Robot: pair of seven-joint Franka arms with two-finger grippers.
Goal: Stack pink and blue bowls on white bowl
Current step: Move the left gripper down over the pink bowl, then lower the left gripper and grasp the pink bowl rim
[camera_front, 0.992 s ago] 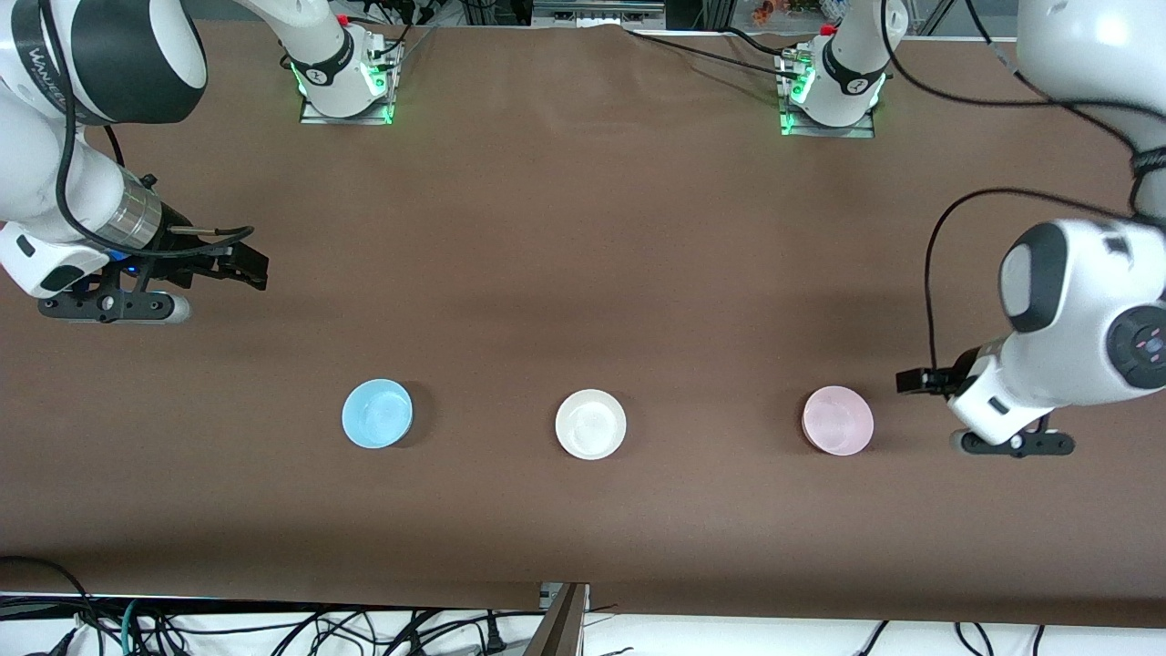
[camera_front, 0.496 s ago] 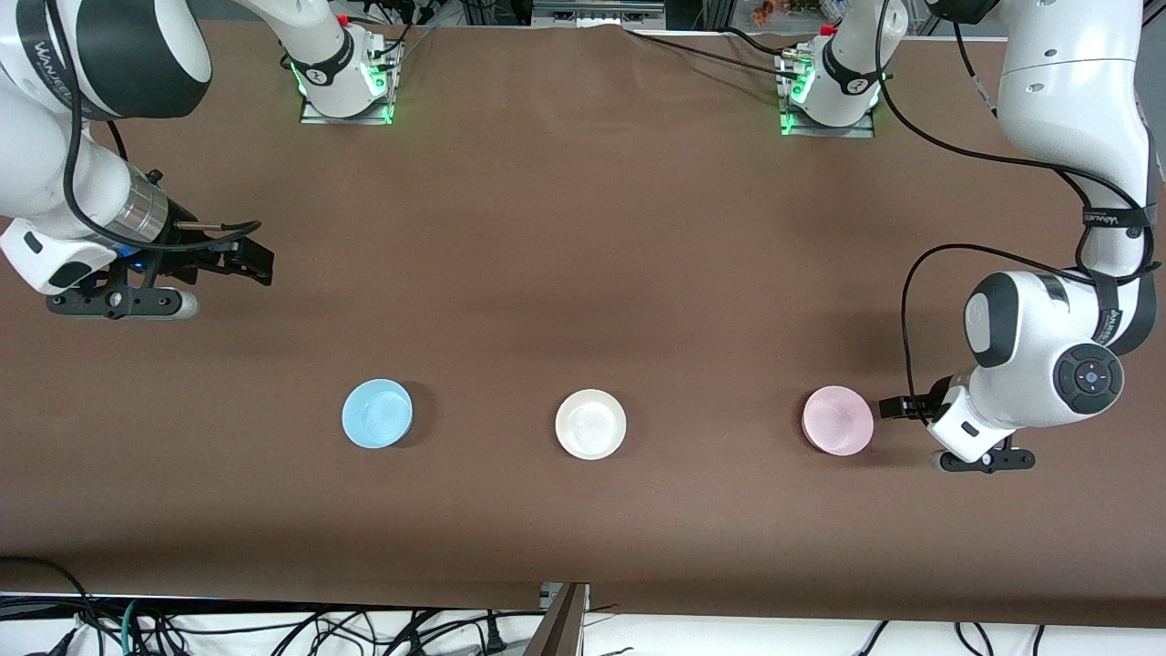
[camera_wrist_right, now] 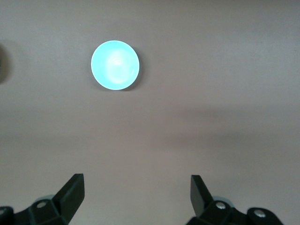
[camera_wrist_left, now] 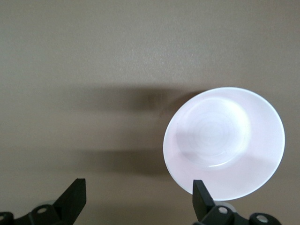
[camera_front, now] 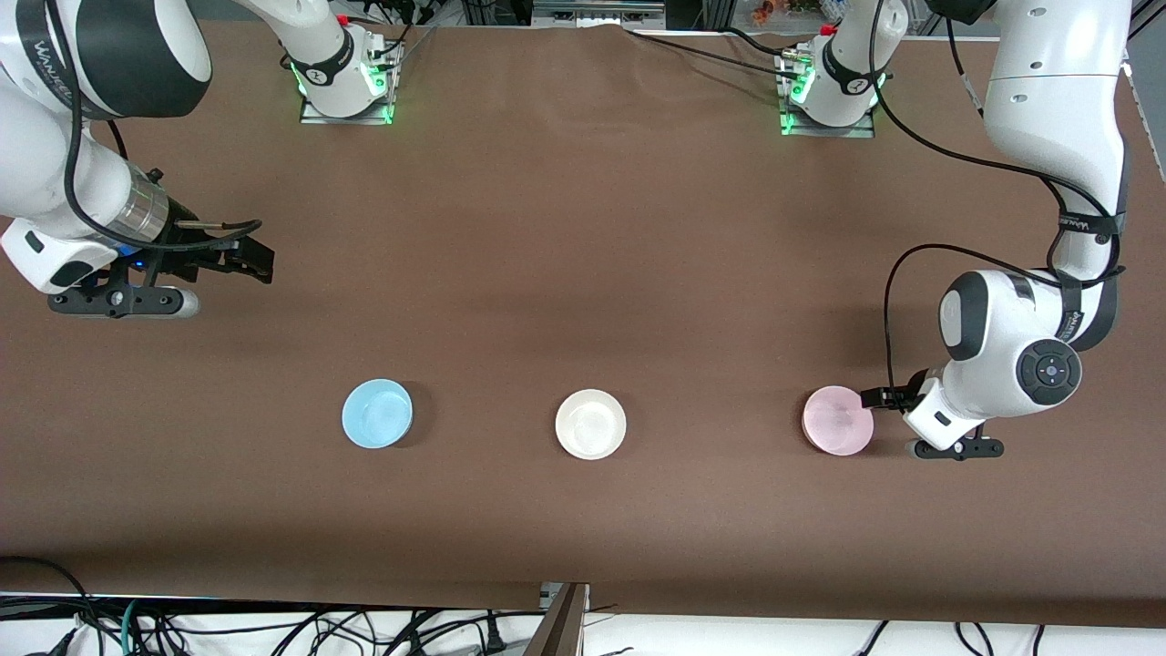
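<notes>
left gripper [camera_wrist_left: 136, 199] wide open, empty, by pink bowl [camera_front: 837, 420] | right gripper [camera_wrist_right: 136, 194] wide open, empty, waiting well away from it

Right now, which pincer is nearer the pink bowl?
Left. The left pincer is open right beside the pink bowl, at its rim on the left arm's end. The right pincer, also open, hangs over bare table near the right arm's end.

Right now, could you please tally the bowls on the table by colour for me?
Blue bowl: 1
White bowl: 1
Pink bowl: 1
Total: 3 bowls
</notes>
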